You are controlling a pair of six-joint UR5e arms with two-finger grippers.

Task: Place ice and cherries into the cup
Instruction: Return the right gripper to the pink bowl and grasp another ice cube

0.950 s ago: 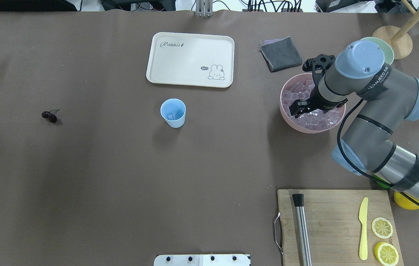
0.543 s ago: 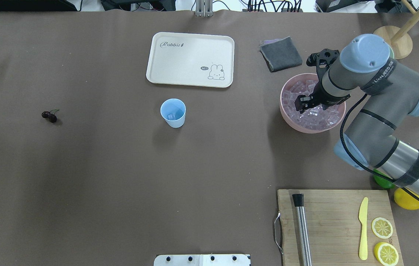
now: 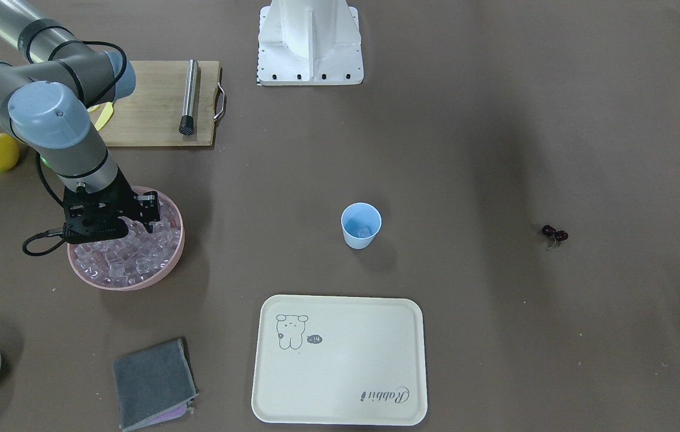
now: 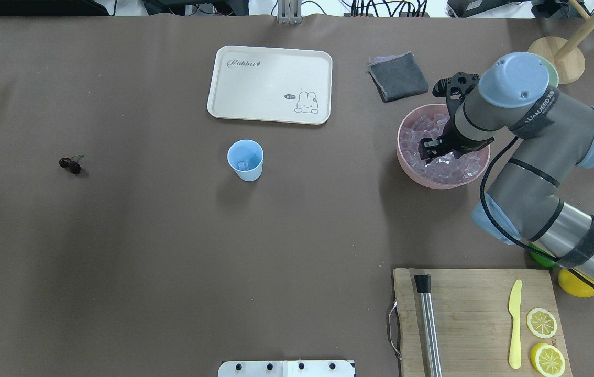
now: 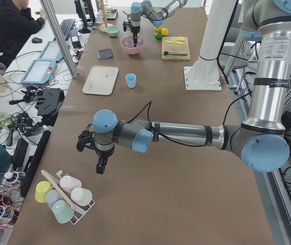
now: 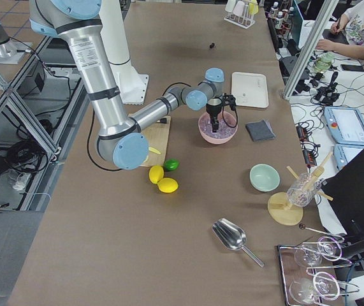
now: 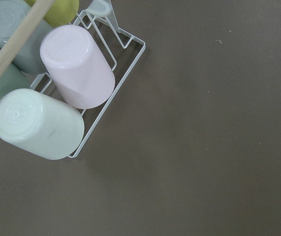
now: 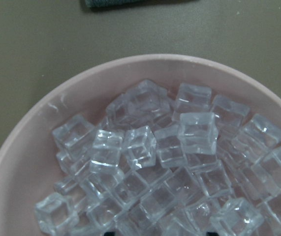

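Observation:
The light blue cup point(image 4: 245, 159) stands mid-table, also in the front-facing view point(image 3: 361, 225), with one ice cube point(image 4: 243, 165) in it. The cherries point(image 4: 70, 165) lie far to its left, alone on the table. The pink bowl point(image 4: 422, 178) is full of ice point(image 8: 140, 147). My right gripper point(image 4: 430, 149) hangs over the ice in the bowl, jaws apart and empty. Only its fingertips point(image 8: 109, 233) show at the wrist view's bottom edge. My left gripper point(image 5: 100, 166) shows only in the exterior left view, far from the cup. I cannot tell whether it is open or shut.
A cream tray point(image 4: 270, 84) lies beyond the cup, and a grey cloth point(image 4: 398, 77) beyond the bowl. A cutting board point(image 4: 477, 314) holds a metal muddler, a yellow knife and lemon slices. A lime point(image 4: 540, 256) lies beside it. A cup rack point(image 7: 106, 103) is under the left wrist.
The right arm has shifted slightly over the pink bowl, and its gripper stays above the ice. The cup and the cherries have not moved.

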